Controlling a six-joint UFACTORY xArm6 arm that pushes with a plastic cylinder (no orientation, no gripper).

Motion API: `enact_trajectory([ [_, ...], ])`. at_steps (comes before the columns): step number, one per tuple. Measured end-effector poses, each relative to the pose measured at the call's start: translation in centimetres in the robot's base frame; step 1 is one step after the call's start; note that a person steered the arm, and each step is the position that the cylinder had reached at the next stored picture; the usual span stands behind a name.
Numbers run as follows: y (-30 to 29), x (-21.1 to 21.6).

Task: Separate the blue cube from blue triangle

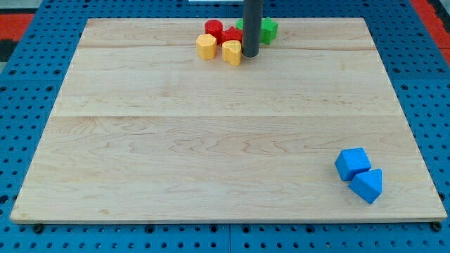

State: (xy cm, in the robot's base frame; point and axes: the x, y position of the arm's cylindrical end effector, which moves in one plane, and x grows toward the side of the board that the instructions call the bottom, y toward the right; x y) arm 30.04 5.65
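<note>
Bench (pixel 211 126): pale wooden board on a blue pegboard
Yellow blocks: one (pixel 206 46) at the view's top, a second (pixel 232 52) just to its right
Red blocks (pixel 214 29): behind the yellow ones, shapes unclear
My tip (pixel 250 55): touching or just beside the second yellow block, well apart from both blue blocks
Pincer: none shows, only a dark rod
Green block (pixel 268 29): partly hidden behind the rod
Blue cube (pixel 352 163): bottom right of the view
Blue triangle (pixel 367 185): touching the cube's lower right side
</note>
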Motion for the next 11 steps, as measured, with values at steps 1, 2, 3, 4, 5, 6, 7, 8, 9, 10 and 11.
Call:
enact_trajectory([
  [1, 9.9, 3.9],
  [2, 17.1, 9.5],
  [3, 21.3, 13.6],
  [4, 23.3, 19.3],
  [5, 22.7, 25.5],
  [6, 20.7, 31.5],
  [7, 17.5, 30.7],
  [8, 12.5, 29.9],
  [9, 12.7, 29.5],
  [10, 12.6, 28.9],
  [11, 12.5, 28.0],
])
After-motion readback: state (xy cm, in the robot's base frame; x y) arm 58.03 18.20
